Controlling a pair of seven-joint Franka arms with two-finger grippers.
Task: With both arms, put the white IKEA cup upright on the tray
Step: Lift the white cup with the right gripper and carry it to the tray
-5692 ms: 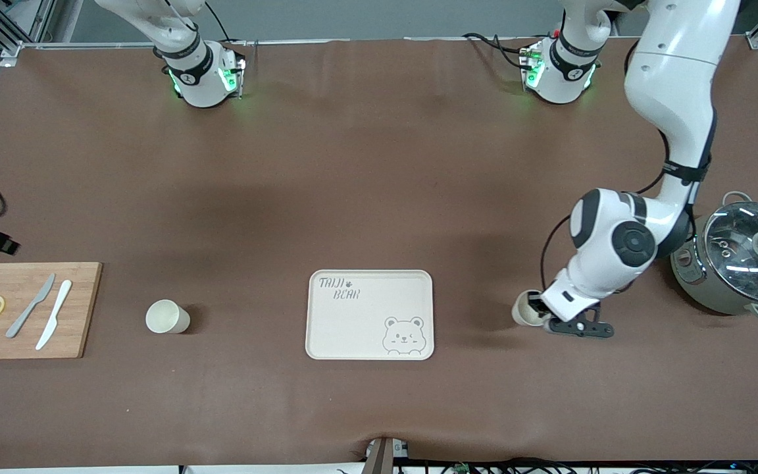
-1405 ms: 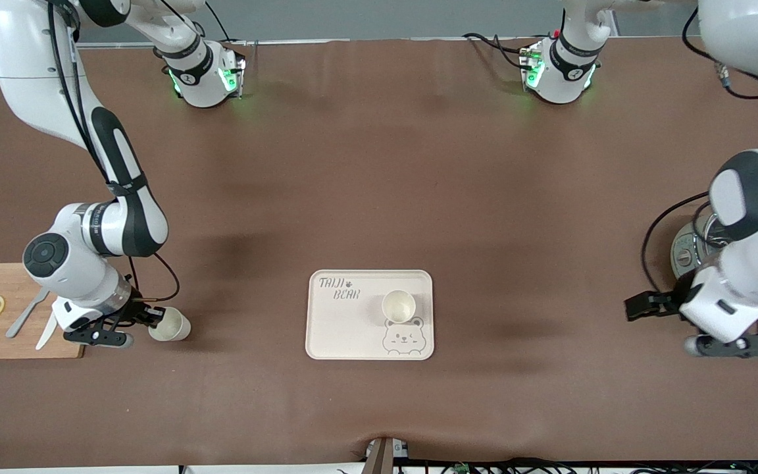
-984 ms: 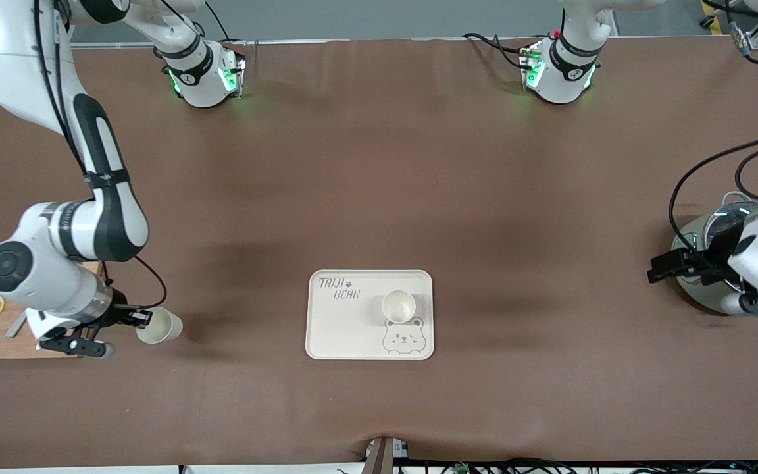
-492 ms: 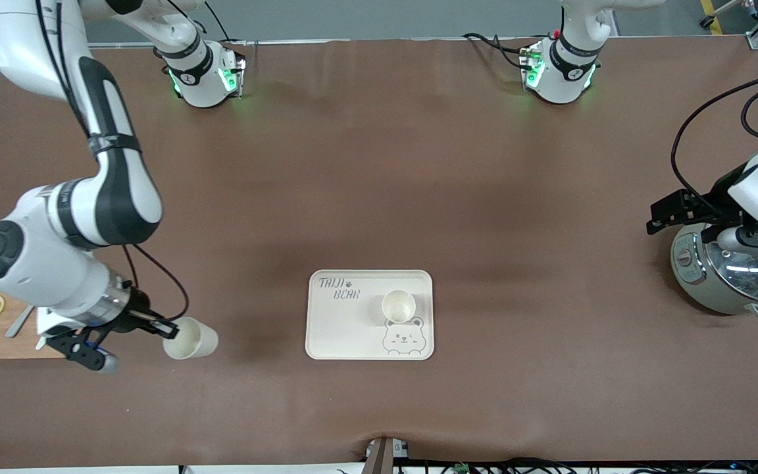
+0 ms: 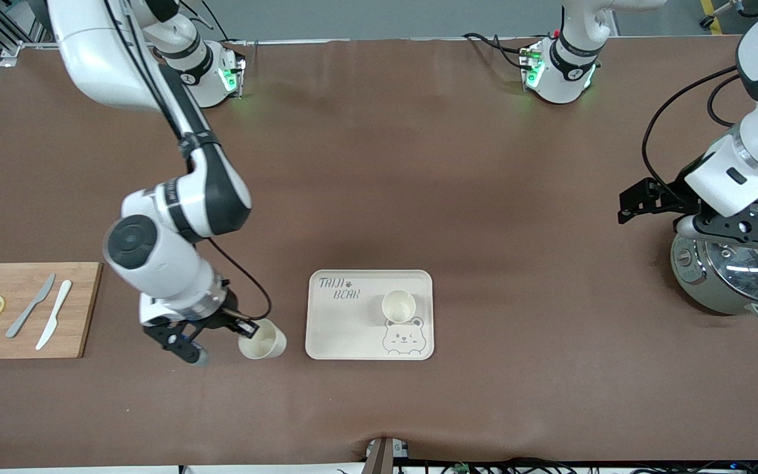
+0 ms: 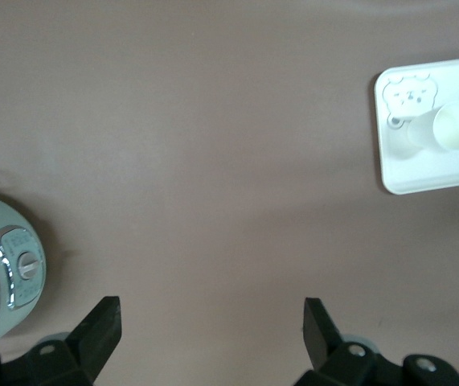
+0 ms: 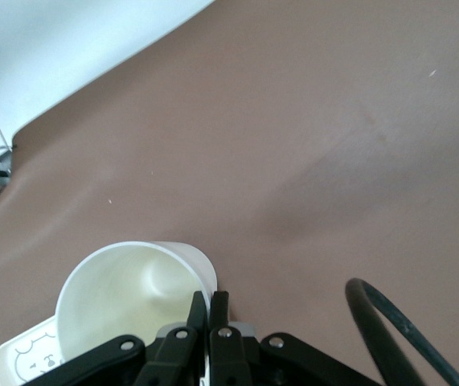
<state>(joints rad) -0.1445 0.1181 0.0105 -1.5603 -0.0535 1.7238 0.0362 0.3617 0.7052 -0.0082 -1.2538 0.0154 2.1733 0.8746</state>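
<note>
A white cup [image 5: 262, 340] hangs well above the table beside the cream tray [image 5: 346, 329], toward the right arm's end. My right gripper [image 5: 247, 327] is shut on its wall, one finger inside the rim and one outside [image 7: 207, 302]. The held cup [image 7: 129, 299] fills the lower part of the right wrist view, with a tray corner [image 7: 22, 359] under it. Another white cup [image 5: 398, 305] stands upright on the tray by the bear drawing. My left gripper [image 5: 634, 203] is open and empty, raised beside the pot. Its wrist view shows the gripper [image 6: 211, 322] over bare table, the tray [image 6: 422, 173] and cup [image 6: 454, 127] farther off.
A wooden cutting board [image 5: 83, 309] with two knives and lemon slices lies at the right arm's end. A steel pot with a glass lid [image 5: 737, 270] sits at the left arm's end, also seen as the pot [image 6: 0, 269] in the left wrist view.
My right gripper has carried the cup from beside the cutting board toward the tray. The left arm has lifted away from the table, up past the pot toward its base.
</note>
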